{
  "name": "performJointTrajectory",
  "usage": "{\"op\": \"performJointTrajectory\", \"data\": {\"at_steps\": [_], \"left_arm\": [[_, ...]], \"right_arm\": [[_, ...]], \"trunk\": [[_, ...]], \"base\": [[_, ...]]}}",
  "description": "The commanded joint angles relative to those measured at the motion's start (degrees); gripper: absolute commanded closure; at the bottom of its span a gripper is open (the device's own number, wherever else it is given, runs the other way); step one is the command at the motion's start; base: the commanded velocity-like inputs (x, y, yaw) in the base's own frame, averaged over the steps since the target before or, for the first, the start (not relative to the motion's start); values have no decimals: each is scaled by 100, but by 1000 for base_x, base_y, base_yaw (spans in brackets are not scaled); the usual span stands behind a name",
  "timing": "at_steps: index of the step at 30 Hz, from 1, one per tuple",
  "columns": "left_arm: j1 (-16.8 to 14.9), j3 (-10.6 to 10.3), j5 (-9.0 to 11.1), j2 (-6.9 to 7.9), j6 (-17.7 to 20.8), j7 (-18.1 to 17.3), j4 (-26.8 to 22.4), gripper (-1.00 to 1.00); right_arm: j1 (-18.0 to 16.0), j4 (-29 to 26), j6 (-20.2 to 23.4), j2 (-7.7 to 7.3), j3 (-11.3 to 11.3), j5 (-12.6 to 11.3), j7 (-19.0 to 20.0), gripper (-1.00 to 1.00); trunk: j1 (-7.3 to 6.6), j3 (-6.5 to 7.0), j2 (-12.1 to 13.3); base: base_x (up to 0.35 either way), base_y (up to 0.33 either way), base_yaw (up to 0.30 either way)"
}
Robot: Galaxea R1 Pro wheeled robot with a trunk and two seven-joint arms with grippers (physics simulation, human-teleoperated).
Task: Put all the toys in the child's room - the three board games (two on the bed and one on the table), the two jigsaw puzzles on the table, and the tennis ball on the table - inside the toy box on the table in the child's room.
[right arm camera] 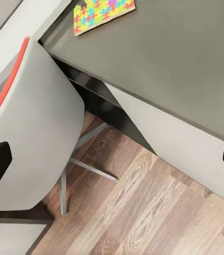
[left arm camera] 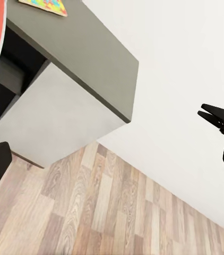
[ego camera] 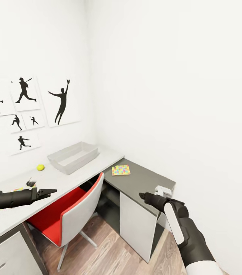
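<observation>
Nearest in the head view is the right arm, black with a white panel, reaching up from the lower right; its right gripper (ego camera: 142,196) hangs over the near right edge of the dark grey table section (ego camera: 147,179), its fingers wide open and holding nothing. At the left, the left gripper (ego camera: 51,191) stretches out level above the near edge of the white table top (ego camera: 98,160), its thin black fingers also wide open and empty. In the left wrist view the right gripper (left arm camera: 210,112) appears against the white wall, its fingers wide apart, seen from the side.

A red-seated swivel chair with a pale grey back (ego camera: 73,214) stands tucked under the table between the two arms, on the wood-plank floor (ego camera: 109,252).

On the dark grey section, toward its far left, lies a flat multicoloured jigsaw puzzle (ego camera: 121,170), seen also from the right wrist (right arm camera: 102,11). A pale grey open toy box (ego camera: 73,156) sits on the white table top near the corner, left of the puzzle and apart from it. Left of the box lies a yellow-green tennis ball (ego camera: 40,167), near the wall. A small white object (ego camera: 163,190) rests at the right end of the dark section, just behind the right gripper; I cannot tell what it is. A sliver of something colourful (ego camera: 18,189) shows behind the left arm.

Black silhouette prints of ball players (ego camera: 62,101) hang on the left wall.
</observation>
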Motion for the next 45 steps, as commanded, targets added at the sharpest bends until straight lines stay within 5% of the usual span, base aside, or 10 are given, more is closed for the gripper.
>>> {"op": "performJointTrajectory", "data": {"at_steps": [1, 16, 34, 45], "left_arm": [[-2, 3, 2, 0, 59, -18, 2, -100], [-1, 3, 1, 0, 59, -10, 2, -100], [-2, -6, 1, -9, 59, -1, 2, -100], [-2, -6, 1, -9, 59, -8, 2, -100]], "right_arm": [[-2, -7, 22, 4, -7, -60, -44, -100], [-2, -8, 16, 40, -5, -55, -49, -100], [-2, -30, 13, 64, 0, -49, -54, -100], [-2, -58, 17, 66, 115, -51, -70, -100]], "trunk": [[3, -3, -4], [3, -3, -4], [3, -3, -4], [3, -3, -4]], "base": [[143, 5, 19], [268, 61, 10], [300, 32, 242], [177, 29, 31]]}}
